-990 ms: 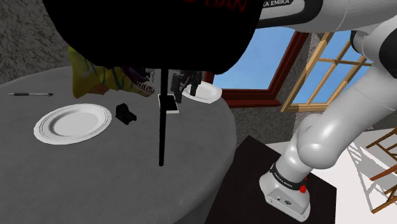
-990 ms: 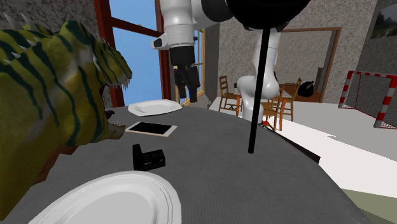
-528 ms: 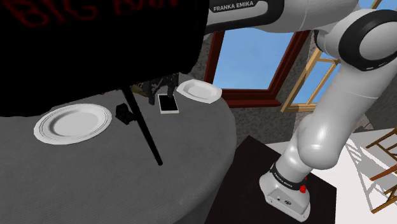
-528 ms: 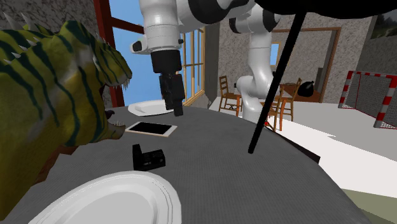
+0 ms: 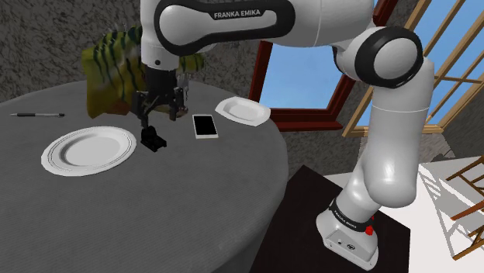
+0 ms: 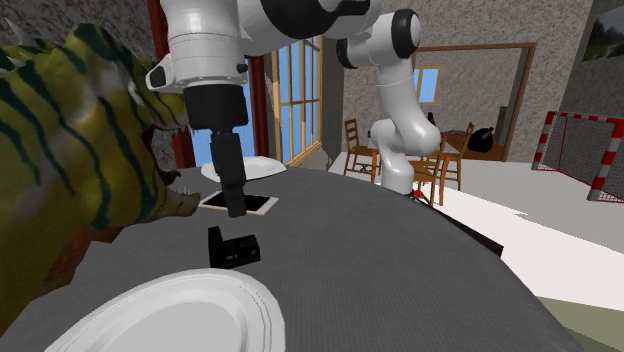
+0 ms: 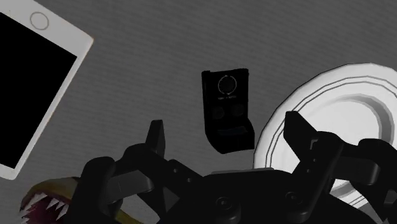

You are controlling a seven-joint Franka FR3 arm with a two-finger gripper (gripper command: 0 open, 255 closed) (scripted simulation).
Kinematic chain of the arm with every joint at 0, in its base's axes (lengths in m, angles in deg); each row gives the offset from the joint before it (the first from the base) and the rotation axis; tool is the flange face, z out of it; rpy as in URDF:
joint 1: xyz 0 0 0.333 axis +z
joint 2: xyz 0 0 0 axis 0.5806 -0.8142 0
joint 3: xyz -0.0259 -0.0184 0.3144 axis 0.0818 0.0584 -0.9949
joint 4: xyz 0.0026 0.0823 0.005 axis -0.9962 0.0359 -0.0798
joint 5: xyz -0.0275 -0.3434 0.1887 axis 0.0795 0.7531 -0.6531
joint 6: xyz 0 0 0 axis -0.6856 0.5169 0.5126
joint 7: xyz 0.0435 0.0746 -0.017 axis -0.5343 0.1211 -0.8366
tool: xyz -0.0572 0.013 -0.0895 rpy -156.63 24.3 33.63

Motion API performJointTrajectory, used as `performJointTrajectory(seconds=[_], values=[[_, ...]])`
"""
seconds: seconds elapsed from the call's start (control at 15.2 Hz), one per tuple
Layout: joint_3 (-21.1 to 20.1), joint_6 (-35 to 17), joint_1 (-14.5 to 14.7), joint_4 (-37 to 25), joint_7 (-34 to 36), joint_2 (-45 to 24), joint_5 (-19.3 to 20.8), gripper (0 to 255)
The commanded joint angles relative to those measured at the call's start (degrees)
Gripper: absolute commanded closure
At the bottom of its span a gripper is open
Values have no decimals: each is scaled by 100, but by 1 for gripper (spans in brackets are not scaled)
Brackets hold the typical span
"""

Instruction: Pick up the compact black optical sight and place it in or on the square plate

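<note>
Grey round table [image 5: 155, 209] (window [image 5: 302, 81] behind) bears sight [image 5: 153, 139].

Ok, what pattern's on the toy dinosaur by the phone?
The toy dinosaur is yellow-green with dark stripes, clearest in the second exterior view.
</note>
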Motion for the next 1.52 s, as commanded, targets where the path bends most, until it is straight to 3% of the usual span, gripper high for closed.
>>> performJointTrajectory(seconds=[0.0, 0.46, 0.99, 1.06, 1.45], values=[[8, 75, 122, -466, 112, -387, 105, 0], [19, -460, 153, -26, 128, -485, 133, 0], [19, -459, 153, -26, 128, -484, 133, 0], [19, -459, 153, -26, 128, -484, 133, 255], [19, -455, 159, -40, 134, -493, 137, 255]])
